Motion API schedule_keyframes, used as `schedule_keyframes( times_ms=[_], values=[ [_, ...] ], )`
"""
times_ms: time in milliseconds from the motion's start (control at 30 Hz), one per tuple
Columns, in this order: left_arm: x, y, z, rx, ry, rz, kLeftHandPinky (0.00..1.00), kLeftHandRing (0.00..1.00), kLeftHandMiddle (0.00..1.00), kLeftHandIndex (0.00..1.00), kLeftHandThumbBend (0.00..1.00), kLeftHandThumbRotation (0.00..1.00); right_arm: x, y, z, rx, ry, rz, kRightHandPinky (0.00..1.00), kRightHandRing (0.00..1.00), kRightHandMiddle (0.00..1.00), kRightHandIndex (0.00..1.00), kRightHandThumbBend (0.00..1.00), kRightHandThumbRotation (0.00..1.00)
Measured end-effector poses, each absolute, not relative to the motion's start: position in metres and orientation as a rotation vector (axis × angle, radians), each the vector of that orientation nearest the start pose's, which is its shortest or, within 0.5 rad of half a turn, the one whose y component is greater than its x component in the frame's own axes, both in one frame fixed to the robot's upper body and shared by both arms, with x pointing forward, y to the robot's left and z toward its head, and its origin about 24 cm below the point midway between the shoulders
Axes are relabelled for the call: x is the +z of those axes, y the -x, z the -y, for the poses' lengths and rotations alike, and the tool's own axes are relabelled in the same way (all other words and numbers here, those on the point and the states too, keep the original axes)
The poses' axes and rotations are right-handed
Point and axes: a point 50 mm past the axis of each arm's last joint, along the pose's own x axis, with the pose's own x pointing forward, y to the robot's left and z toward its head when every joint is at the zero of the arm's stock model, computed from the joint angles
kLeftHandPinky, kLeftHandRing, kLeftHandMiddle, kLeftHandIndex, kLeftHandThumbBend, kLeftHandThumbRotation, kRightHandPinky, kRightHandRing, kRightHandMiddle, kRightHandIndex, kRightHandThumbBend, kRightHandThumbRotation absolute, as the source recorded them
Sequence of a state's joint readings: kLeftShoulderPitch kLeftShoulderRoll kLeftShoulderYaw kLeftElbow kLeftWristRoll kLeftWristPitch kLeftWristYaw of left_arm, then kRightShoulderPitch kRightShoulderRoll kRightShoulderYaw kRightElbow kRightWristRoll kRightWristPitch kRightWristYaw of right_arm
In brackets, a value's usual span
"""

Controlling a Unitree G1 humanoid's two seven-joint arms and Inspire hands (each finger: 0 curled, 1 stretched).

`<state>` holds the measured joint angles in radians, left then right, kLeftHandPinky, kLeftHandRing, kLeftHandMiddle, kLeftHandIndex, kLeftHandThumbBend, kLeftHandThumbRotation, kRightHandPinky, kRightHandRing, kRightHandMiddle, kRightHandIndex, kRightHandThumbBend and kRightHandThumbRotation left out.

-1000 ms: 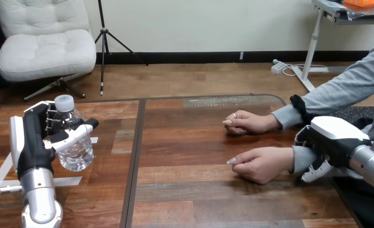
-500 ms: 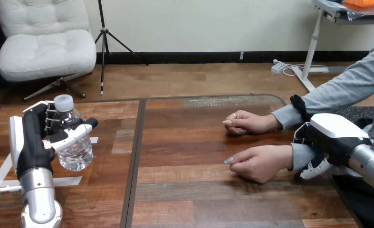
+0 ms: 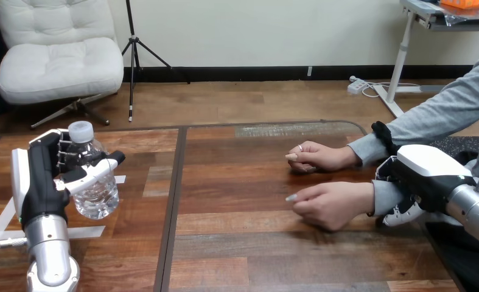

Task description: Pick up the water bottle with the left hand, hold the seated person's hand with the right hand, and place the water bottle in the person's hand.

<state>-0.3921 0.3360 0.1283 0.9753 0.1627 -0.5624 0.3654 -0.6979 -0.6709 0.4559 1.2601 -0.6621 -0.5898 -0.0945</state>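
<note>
The wooden table (image 3: 243,255) runs across in front of me, its brown boards split by a dark seam (image 3: 171,201) running away from me left of the middle. At the far left, strips of white tape (image 3: 97,232) lie flat on the wood.

My left hand (image 3: 39,182) is over that taped part. Its fingers and thumb are curled round the water bottle (image 3: 97,194), pinching the clear body between them. The bottle stands roughly upright with its white cap (image 3: 81,131) on top. I cannot tell whether its base clears the wood.

The boards between the bottle and the person are bare.

Right of the middle, two of the person's hands rest on the table, both loosely closed. The farther hand (image 3: 319,156) is well apart from me. The nearer hand (image 3: 328,205) lies knuckles up, its grey sleeve (image 3: 386,198) reaching back towards the right edge.

My right hand (image 3: 428,176) sits at that sleeve, over the wrist and touching the cloth. Whether it grips the wrist, I cannot tell.
</note>
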Motion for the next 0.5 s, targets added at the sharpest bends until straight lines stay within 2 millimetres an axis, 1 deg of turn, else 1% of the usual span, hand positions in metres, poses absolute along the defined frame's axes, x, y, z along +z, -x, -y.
schedule_keyframes(
  times_ms=[500],
  values=[
    [0.0152, -0.2937, -0.2655, 0.42, -0.415, 0.057, 0.39, 0.41, 0.45, 0.44, 0.71, 0.0, 0.0385, -0.3253, 0.2817, 0.392, 1.397, -0.14, 0.28, 0.33, 0.39, 0.42, 0.66, 0.0]
  ],
)
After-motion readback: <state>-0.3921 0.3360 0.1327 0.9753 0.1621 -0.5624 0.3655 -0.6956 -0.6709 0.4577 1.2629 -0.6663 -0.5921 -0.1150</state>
